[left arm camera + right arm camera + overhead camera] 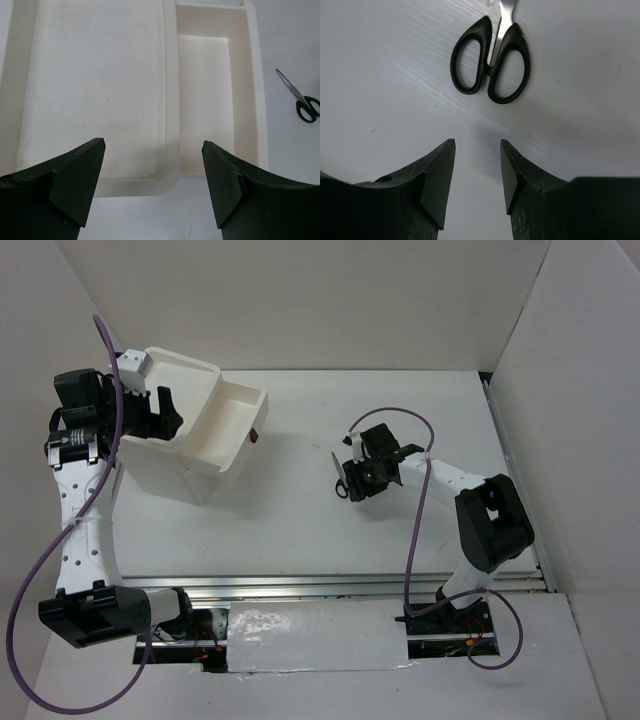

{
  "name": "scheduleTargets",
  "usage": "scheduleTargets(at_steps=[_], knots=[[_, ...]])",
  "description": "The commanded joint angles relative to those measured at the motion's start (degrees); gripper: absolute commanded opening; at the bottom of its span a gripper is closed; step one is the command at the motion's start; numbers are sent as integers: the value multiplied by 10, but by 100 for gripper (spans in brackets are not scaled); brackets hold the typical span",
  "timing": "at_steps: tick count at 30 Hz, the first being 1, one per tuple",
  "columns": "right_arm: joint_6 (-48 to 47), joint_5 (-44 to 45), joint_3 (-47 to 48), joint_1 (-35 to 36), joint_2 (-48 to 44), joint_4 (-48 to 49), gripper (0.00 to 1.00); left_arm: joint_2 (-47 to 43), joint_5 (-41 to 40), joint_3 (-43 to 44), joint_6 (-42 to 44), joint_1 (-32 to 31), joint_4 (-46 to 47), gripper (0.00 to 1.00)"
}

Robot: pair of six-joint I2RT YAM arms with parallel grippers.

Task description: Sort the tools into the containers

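The small black-handled scissors (340,480) lie flat on the table, right of centre. In the right wrist view the scissors (490,60) lie just beyond my fingertips, handles toward me. My right gripper (354,476) (477,142) is open and empty, low over the table, apart from the scissors. The white cabinet (170,445) stands at the far left with one drawer (240,400) pulled out, its red-brown handle (256,436) facing right. The drawer (247,90) looks empty. My left gripper (163,417) (153,145) is open and empty above the cabinet top (95,90). The screwdrivers and the tape roll are out of view.
White walls enclose the table at the back (330,300), left and right (580,390). The scissors also show at the right edge of the left wrist view (300,97). A purple cable (420,500) loops over the right arm.
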Motion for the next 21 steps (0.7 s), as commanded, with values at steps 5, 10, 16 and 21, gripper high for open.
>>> scheduleTargets(at_steps=[5,10,16,21], knots=[[114,85,-7,10,-23,70,49,-36,-21,-27,29,-1,-15,93],[130,112,7,25,-2,88,49,-42,-20,-47,29,-1,-15,93],[138,114,42,40,40,82,47,-43,-22,-59,30,-1,-15,93],[135,123,70,42,79,78,47,-44,-24,-64,34,-1,-16,93]])
